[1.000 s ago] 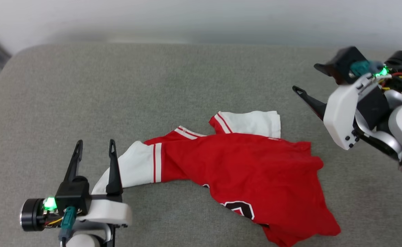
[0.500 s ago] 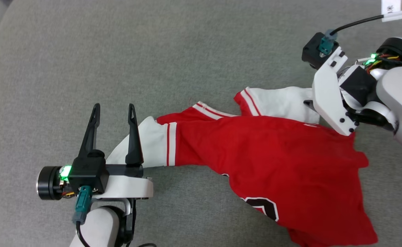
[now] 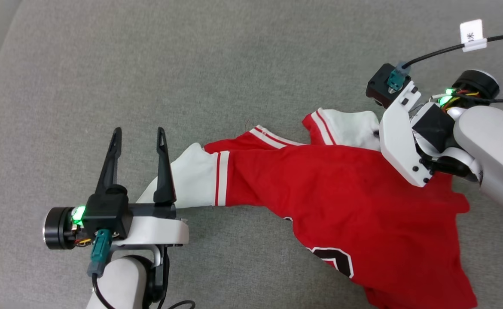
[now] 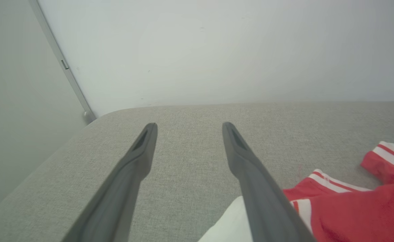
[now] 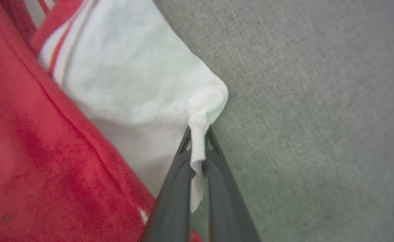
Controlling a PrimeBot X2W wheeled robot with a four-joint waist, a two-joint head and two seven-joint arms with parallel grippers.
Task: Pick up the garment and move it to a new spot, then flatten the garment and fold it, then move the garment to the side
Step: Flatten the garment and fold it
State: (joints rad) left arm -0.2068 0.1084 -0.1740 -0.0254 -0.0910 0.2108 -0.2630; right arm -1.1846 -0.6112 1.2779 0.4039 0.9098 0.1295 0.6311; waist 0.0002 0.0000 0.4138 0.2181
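The grey fabric cushion (image 3: pixel 191 64) carries the red jersey (image 3: pixel 341 193), rumpled across its middle and right. The left gripper (image 3: pixel 138 133) hovers empty, fingers spread wide, one crossing the near white sleeve (image 3: pixel 195 180). The right gripper (image 5: pixel 198 134) pinches the far white sleeve (image 5: pixel 133 77) at its edge.

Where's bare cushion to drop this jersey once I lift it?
The far strip of the grey cushion, beyond the garment, is bare; so is the patch left of the open left gripper. Crowded on the right, where the right gripper pinches the white sleeve.

The garment (image 3: pixel 346 201) runs off the bottom edge.
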